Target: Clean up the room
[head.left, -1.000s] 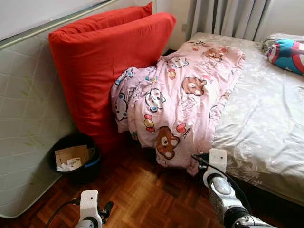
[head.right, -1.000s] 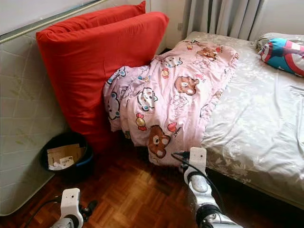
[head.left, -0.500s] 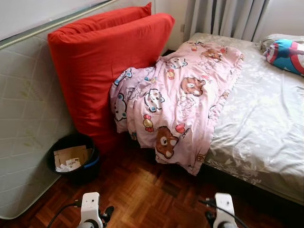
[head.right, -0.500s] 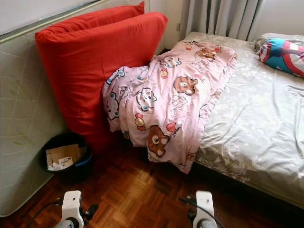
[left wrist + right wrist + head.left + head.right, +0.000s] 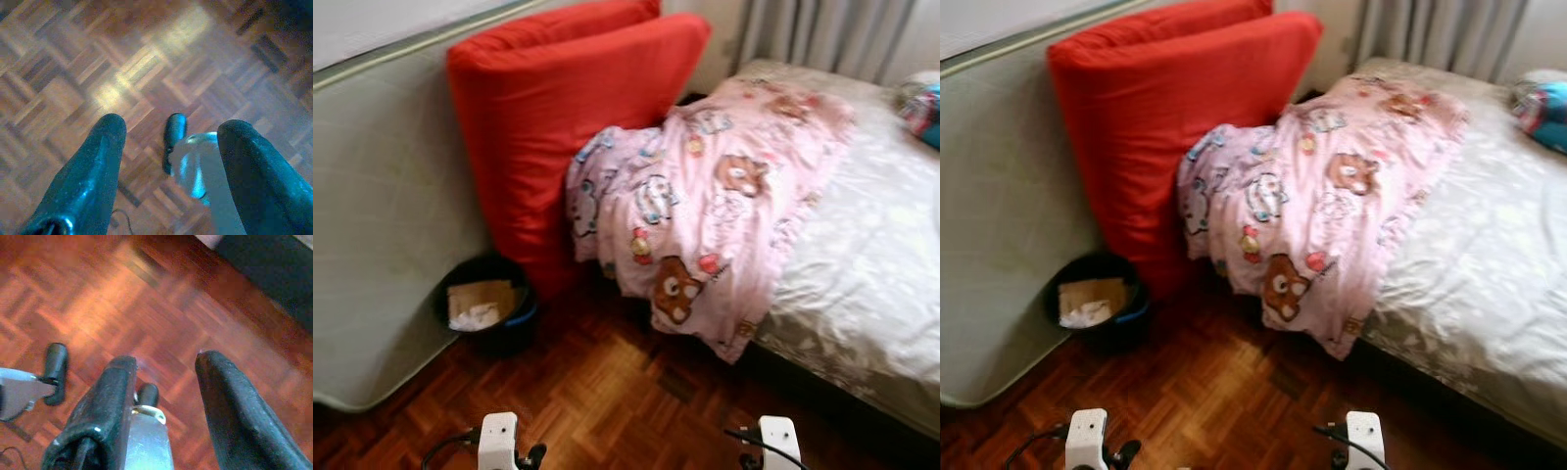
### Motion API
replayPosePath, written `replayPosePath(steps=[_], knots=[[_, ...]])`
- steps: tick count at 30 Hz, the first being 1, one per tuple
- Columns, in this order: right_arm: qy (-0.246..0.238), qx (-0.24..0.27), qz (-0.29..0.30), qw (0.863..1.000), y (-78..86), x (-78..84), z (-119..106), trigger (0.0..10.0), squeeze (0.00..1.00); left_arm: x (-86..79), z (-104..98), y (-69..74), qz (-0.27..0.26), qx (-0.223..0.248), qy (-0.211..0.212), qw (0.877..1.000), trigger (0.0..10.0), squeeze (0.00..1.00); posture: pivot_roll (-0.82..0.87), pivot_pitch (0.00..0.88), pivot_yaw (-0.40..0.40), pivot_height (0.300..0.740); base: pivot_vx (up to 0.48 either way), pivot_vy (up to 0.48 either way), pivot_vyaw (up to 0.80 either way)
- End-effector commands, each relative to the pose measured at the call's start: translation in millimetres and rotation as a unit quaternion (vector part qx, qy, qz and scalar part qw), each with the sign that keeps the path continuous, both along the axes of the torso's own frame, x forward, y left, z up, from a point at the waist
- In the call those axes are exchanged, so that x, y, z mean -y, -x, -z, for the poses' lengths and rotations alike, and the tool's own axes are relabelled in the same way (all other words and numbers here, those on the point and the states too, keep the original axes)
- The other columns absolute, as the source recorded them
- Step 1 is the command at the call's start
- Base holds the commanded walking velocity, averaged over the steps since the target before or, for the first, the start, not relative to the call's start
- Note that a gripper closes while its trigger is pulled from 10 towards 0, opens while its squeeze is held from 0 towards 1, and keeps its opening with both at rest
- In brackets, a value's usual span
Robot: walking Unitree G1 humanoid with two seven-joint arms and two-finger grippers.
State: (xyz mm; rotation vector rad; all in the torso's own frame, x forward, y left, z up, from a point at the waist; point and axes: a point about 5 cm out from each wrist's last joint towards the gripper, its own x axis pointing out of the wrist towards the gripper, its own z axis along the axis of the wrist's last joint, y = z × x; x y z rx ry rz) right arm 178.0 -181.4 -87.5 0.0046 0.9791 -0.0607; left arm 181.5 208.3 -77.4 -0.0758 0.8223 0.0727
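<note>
While the head views are blurring, the bin (image 5: 489, 311) by the red cushion (image 5: 558, 127) seems to be holding cardboard and paper. A pink blanket (image 5: 715, 211) is hanging off the bed (image 5: 881, 294), whose far end is cut off. Both the left hand (image 5: 168, 147) and the right hand (image 5: 164, 382) are hanging wide open over the floor (image 5: 607, 401), holding nothing.

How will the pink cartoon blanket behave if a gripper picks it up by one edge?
The pink blanket is probably floppy: it lies in folds and droops over the side of the bed. Lifted by one edge, the rest would likely hang and drag. It looks thin, so likely light for its size, and not fragile.
</note>
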Motion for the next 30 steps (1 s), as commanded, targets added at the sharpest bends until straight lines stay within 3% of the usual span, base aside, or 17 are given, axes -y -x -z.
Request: replayPosePath(steps=[1, 24, 30], knots=[[0.006, -0.006, -0.006, 1.000, 4.0, 2.1, 1.6, 10.0, 0.00, 1.8, 3.4, 6.2, -0.005, -0.009, 0.002, 1.000, 10.0, 0.00, 0.15, 0.068, 0.012, 0.740, 0.000, 0.000, 0.80], [0.018, -0.032, -0.014, 0.999, 27.8, 10.8, 10.0, 10.0, 0.00, 4.6, 1.3, -1.7, -0.016, -0.012, 0.002, 1.000, 10.0, 0.00, 0.15, 0.027, -0.015, 0.740, 0.000, 0.000, 0.80], [0.017, -0.031, -0.013, 0.999, 26.2, 10.8, 9.5, 10.0, 0.00, 6.3, 2.8, 0.0, -0.018, -0.019, -0.004, 1.000, 10.0, 0.00, 0.15, 0.029, -0.017, 0.740, 0.000, 0.000, 0.75]])
